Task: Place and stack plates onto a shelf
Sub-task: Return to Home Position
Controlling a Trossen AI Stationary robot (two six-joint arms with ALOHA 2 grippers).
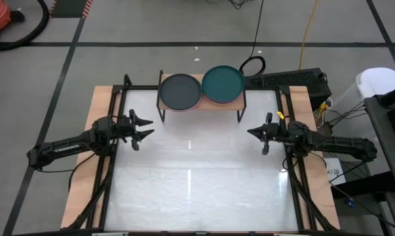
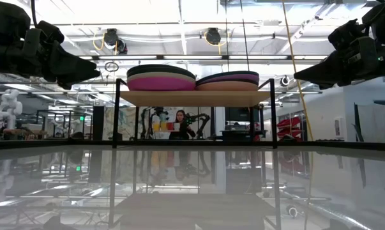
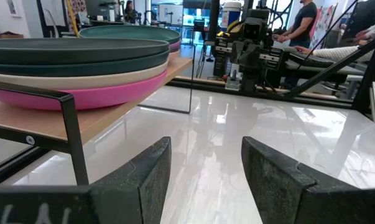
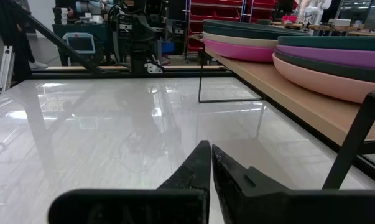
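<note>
From above, the small light-wood shelf (image 1: 238,103) on thin black legs stood at the far edge of the large white desk (image 1: 197,183). It carried round shallow plates in two piles side by side, the dark-grey-topped stack (image 1: 179,92) and the teal-topped stack (image 1: 223,84). No plate showed off the shelf, so the stacking looked finished, with only the arms' retreat left. The left claw (image 1: 147,128) hung over the desk's left side and the right claw (image 1: 252,133) over its right. Both were well apart from the shelf, with bare desk between them.

At desk height, the shelf (image 2: 195,98) held both piles level, magenta lowest in the dark-grey-topped stack (image 2: 161,76). The piles sat just beside each other, and the outer rims reached about to the board's ends.

Past the left wrist, the left claw (image 3: 206,168) stood with fingers apart and nothing between them, the dark-grey-topped stack (image 3: 81,68) overhanging the board's near edge.

Past the right wrist, the right claw (image 4: 209,168) was closed together, empty, near the teal-topped stack (image 4: 336,62).
</note>
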